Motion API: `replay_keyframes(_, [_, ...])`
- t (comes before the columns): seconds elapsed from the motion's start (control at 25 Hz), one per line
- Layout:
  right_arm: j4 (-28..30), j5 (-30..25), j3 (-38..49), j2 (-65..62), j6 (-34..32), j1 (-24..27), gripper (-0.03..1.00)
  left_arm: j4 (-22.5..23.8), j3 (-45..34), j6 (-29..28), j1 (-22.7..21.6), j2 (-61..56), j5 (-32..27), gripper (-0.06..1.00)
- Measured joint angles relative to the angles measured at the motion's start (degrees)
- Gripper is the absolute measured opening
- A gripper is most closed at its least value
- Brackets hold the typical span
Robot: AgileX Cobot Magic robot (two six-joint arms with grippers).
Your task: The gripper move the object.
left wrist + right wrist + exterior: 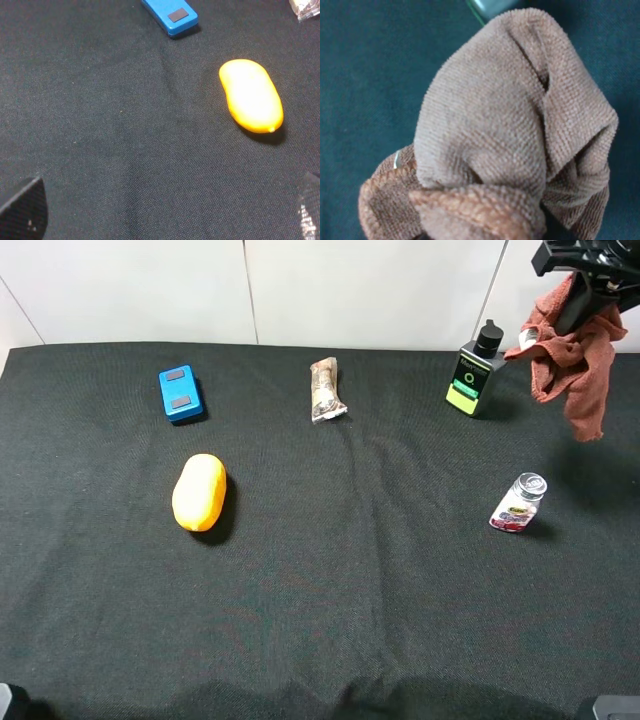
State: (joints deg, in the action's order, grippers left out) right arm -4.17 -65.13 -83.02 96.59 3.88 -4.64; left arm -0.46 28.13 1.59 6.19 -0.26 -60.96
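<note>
Towel [572,358] above black tablecloth [330,590], white wall [370,290]

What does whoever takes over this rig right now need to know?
Right gripper: jaws shut on the reddish-brown terry cloth, held above the far right corner of the black table, beside the green-and-black bottle.
Left gripper: jaws open, empty, held back, well away from the yellow oval fruit.
Done: cloth picked up, apparently hanging clear of the table.
Left: set it down; destination not shown.
</note>
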Motion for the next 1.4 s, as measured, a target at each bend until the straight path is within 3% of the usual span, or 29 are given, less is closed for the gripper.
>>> replay_keyframes(0.68, [1.06,6.29,0.0,6.74,1.18,5.31,0.08,0.0,0.0,0.0,0.0,0.0,0.0,1.0])
replay_keyframes(1.4, [2.7,10.66,0.0,17.02,1.29,5.58,0.08,0.0,0.0,0.0,0.0,0.0,0.0,1.0])
